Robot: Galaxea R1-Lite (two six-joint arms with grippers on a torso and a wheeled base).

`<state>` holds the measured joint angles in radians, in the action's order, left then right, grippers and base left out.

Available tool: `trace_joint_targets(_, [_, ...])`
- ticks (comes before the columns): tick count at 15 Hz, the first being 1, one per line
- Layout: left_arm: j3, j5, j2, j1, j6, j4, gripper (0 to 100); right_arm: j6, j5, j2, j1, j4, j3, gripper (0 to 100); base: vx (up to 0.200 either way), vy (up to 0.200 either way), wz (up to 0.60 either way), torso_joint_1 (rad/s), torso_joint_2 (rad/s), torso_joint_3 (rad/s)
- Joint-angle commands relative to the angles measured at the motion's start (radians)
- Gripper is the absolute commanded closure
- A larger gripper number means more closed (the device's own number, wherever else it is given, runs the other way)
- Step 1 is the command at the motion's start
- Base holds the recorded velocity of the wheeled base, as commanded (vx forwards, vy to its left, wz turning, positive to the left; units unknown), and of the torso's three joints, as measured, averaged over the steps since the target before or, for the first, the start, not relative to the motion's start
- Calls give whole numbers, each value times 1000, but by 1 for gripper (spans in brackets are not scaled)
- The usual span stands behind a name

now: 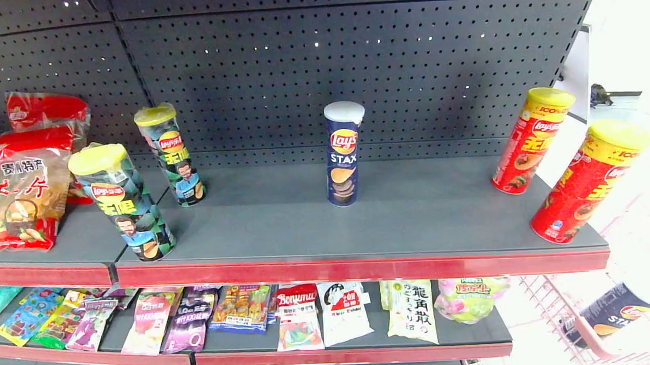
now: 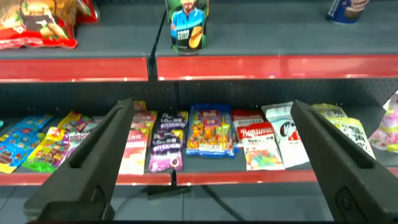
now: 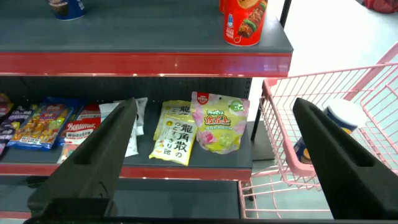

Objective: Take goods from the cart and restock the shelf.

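Note:
The upper shelf board (image 1: 360, 230) carries a dark blue chip can (image 1: 344, 154) in the middle, two green-black cans with yellow lids (image 1: 122, 202) on the left and two red cans (image 1: 588, 182) on the right. A pink wire cart (image 1: 555, 309) stands at the lower right, with another dark blue chip can (image 1: 610, 312) lying in it. My left gripper (image 2: 211, 106) is open and empty, facing the lower shelf below the green-black can (image 2: 188, 25). My right gripper (image 3: 216, 102) is open and empty too, with the cart (image 3: 273, 124) and its can (image 3: 344, 115) beside it.
Red snack bags (image 1: 23, 190) lie at the upper shelf's left end. The lower shelf (image 1: 343, 354) holds a row of candy and snack bags (image 1: 298, 315). A perforated back panel (image 1: 320, 67) closes the shelf behind. Wide gaps separate the cans.

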<state>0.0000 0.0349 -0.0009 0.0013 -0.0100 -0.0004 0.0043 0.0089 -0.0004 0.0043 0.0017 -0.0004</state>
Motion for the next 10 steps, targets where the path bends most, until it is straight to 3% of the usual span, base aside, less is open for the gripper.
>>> trace_joint_targets(1, [-2,0,1,0,-1,0,0,0,0,0,0,0,0,0,0,-200,0,-12,-2,2])
trace_joint_targets(10, [0,0,1,0,-1,0,0,2,2,0,0,0,0,0,0,-200,0,5,2,1])
